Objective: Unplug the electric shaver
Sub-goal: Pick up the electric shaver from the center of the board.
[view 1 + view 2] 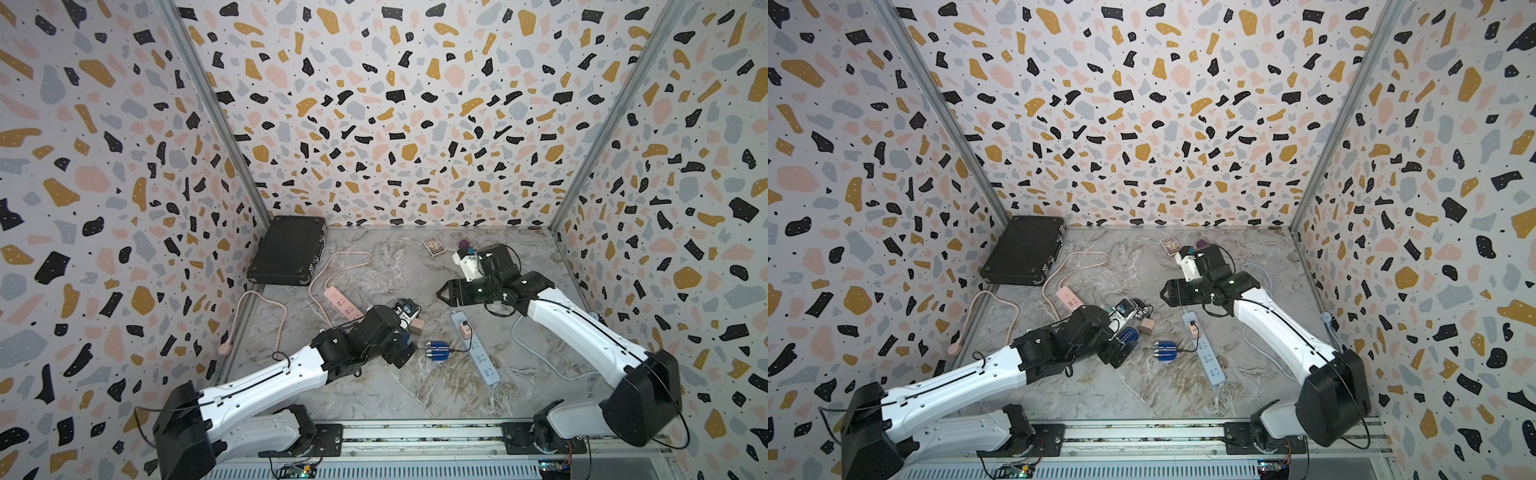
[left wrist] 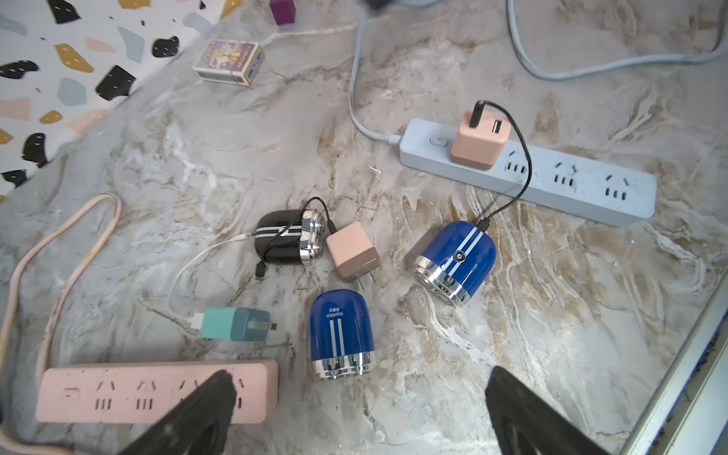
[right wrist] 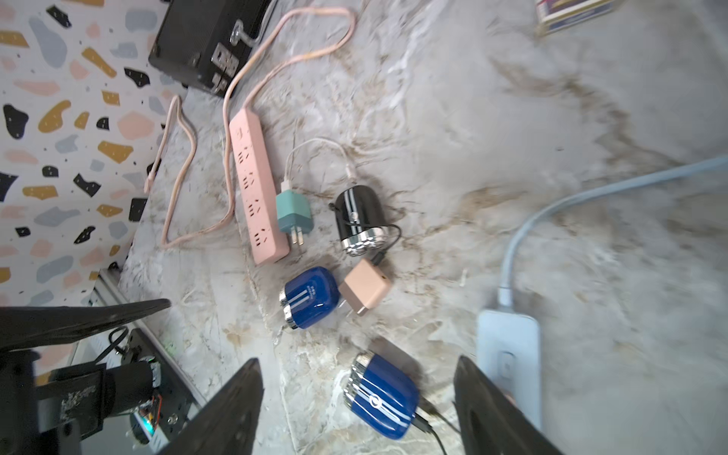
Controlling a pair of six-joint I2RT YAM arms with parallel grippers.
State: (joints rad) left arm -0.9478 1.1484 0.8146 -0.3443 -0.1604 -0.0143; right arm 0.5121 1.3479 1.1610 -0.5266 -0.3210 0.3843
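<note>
The electric shaver [image 2: 457, 262] is blue with white stripes and a chrome head, lying on the marble table. A thin black cable [image 2: 526, 169] is plugged into its end and runs to a pink charger [image 2: 480, 140] seated in the light blue power strip [image 2: 528, 173]. In both top views it lies beside that strip [image 1: 437, 351] [image 1: 1165, 351]. My right gripper [image 3: 357, 368] hangs open above it, and the shaver [image 3: 382, 396] shows between the two fingers. My left gripper [image 2: 360, 382] is wide open and empty, just left of the shaver.
A second blue shaver [image 2: 340, 333], a black shaver [image 2: 289, 240], a loose pink charger [image 2: 352, 250] and a teal charger [image 2: 234, 324] lie near the pink power strip [image 2: 157, 390]. A black case [image 1: 289, 251] and a card box [image 1: 432, 246] sit at the back.
</note>
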